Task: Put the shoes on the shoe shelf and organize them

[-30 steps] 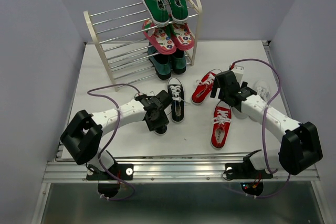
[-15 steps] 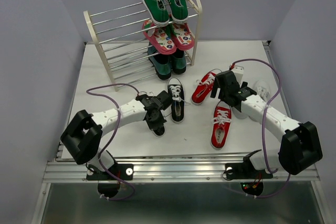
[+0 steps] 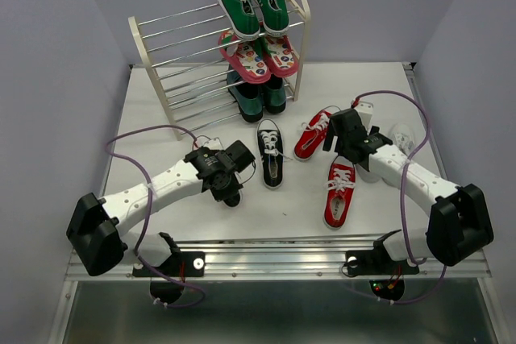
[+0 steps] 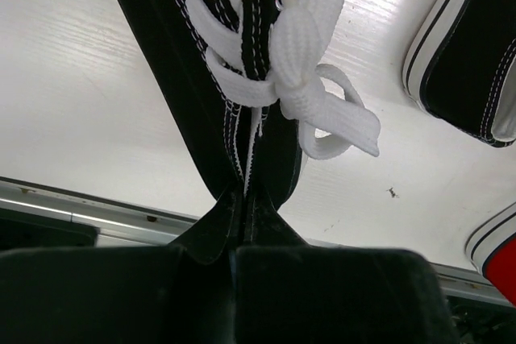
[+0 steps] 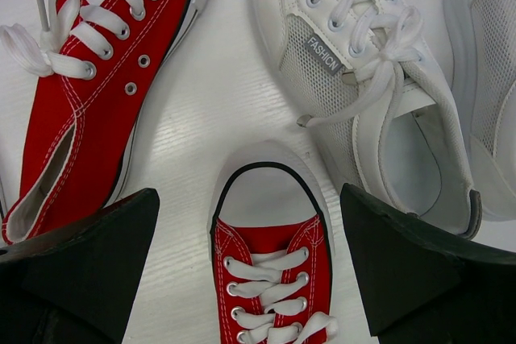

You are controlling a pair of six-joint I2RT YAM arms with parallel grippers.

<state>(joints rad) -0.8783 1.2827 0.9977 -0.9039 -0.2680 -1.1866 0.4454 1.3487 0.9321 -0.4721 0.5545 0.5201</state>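
My left gripper (image 3: 228,185) is shut on the heel collar of one black shoe (image 4: 242,110), which hangs under it near the table's front left (image 3: 233,198). The second black shoe (image 3: 271,155) lies beside it on the table (image 4: 472,54). My right gripper (image 3: 345,151) stands open just above the toe of a red shoe (image 5: 270,255), with a finger on each side (image 5: 81,271). The other red shoe (image 5: 97,78) lies to its left (image 3: 314,133). Two white shoes (image 5: 363,94) lie to the right. The shoe shelf (image 3: 173,66) stands at the back.
On the shelf's right half sit green sneakers (image 3: 254,2) on top, pink sandals (image 3: 260,55) below them, and dark teal shoes (image 3: 258,96) lower down. The shelf's left half shows bare rods. Purple cables loop over both arms.
My left gripper has shut on the black shoe and carried it left, away from its mate, as the arm swung left. The right arm has not moved.
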